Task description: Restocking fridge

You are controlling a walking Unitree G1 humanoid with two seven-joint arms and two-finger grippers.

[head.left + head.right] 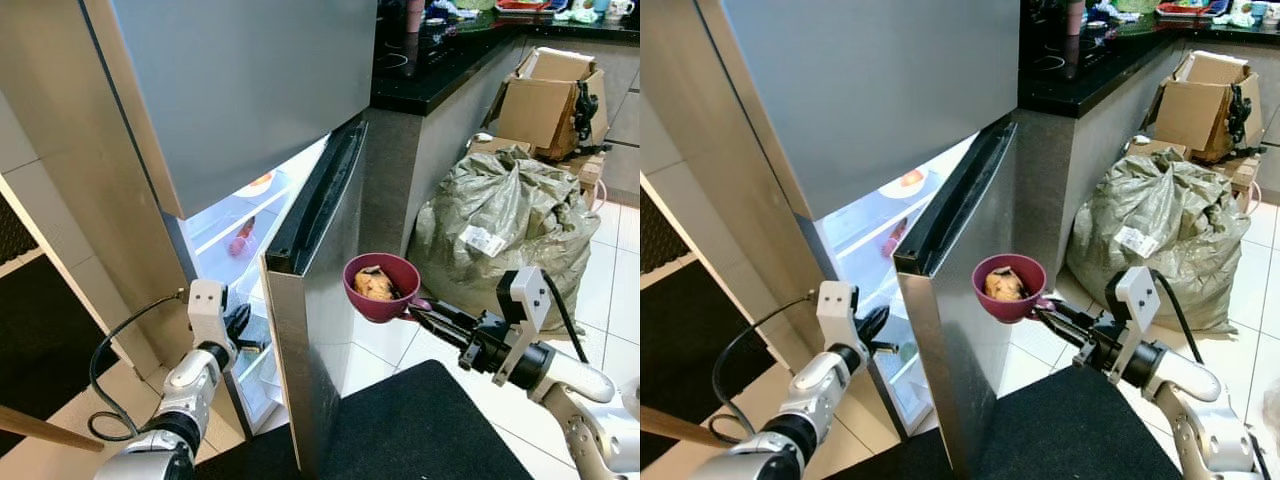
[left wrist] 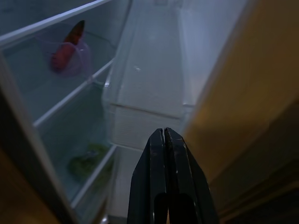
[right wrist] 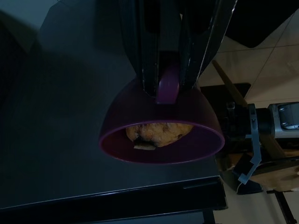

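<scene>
- The maroon bowl point(image 1: 381, 286) holds a piece of yellowish-brown food point(image 1: 374, 286) and hangs in the air on the outer side of the lower fridge door point(image 1: 312, 300), not yet inside the fridge.
- The right gripper point(image 1: 418, 308) has its two black fingers closed on the small handle tab at the bowl's rim, so the bowl sticks out beyond the fingertips, roughly level.
- The left gripper point(image 2: 164, 140) sits inside the opening by the door's inner edge, fingers pressed together with nothing between them, likely keeping the door from swinging back.
- Inside, a glass shelf point(image 2: 60, 100) carries a clear bowl with something red point(image 2: 65, 49), with greens point(image 2: 86, 158) below it.
- To do this step well, the right arm should probably carry the bowl around the door's free edge into the opening, keeping it level so the food stays put.
- The grip on the tab is narrow; slow motion would limit tipping.
- A stuffed sack point(image 1: 510, 225) and cardboard boxes point(image 1: 550, 100) sit close together on the tiles.
</scene>
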